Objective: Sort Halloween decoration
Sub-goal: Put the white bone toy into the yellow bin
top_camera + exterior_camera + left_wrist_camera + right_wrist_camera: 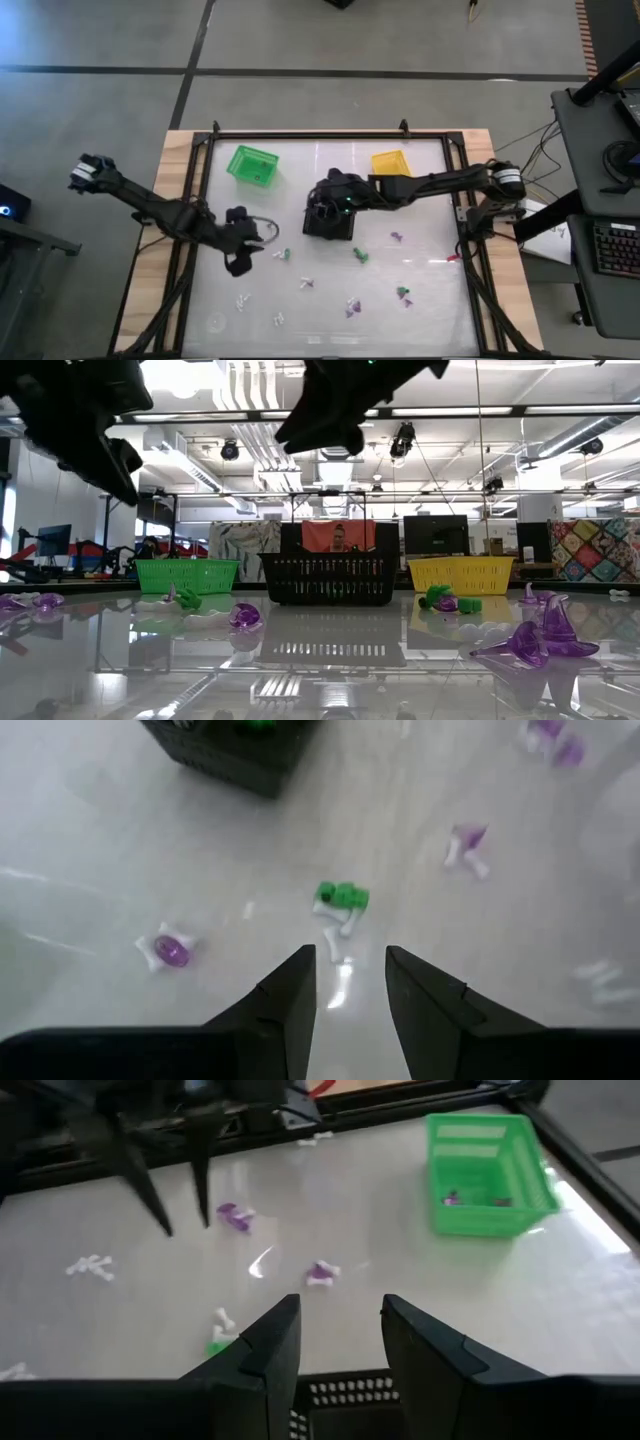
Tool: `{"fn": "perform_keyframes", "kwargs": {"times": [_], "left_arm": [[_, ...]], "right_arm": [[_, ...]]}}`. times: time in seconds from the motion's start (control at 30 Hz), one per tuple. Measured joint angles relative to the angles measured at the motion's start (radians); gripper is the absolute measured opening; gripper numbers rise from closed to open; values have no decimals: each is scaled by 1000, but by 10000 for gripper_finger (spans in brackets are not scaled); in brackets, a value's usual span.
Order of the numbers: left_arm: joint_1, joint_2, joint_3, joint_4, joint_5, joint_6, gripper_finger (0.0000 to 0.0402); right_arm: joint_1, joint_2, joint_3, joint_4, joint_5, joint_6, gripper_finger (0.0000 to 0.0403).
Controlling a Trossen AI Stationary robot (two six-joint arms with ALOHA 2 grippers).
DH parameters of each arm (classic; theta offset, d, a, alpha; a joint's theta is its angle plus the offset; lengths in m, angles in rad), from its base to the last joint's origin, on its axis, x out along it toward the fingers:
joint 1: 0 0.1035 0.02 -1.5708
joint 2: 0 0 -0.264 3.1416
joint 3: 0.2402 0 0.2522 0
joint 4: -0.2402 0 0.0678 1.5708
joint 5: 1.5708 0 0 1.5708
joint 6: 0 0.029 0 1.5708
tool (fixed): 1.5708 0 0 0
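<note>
The Halloween decoration is several tiny green, purple and white trinkets [352, 305] strewn flat on the white table top. My left gripper [258, 243] hovers open above the table's left half, and nothing is between its fingers [290, 995]. A green-and-white trinket [340, 902] lies just ahead of it, with a purple-and-white one [165, 950] off to one side. My right gripper [314, 208] stands open over the black basket [335, 225] at mid table. Its fingers [270, 1345] hang above the basket's rim [350, 1392], empty.
A green basket [253, 165] holding a few small pieces stands at the far left, and a yellow basket [390, 162] at the far right. A metal frame [330, 133] borders the table. Trinkets lie mostly in the near half, with bare table between them.
</note>
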Motion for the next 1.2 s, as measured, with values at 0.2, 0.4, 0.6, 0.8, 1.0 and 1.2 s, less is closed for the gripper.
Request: {"fn": "perform_keyframes", "kwargs": {"times": [0.2,0.4,0.6,0.8,1.0,1.2], "left_arm": [[-78,123,0,29,-120,17,105],[-85,231,0,110,-205,-20,105],[-85,323,0,140,-232,-23,105],[-85,405,0,216,-269,-23,105],[-85,463,0,230,-266,-45,105],[-96,504,0,245,-237,-77,105]], "right_arm": [[29,-56,-69,9,80,14,134],[47,-60,-86,8,88,21,131],[57,-59,-86,8,87,27,132],[61,-59,-86,8,87,37,130],[61,-59,-86,8,87,45,132],[61,-58,-86,8,87,47,128]]}}
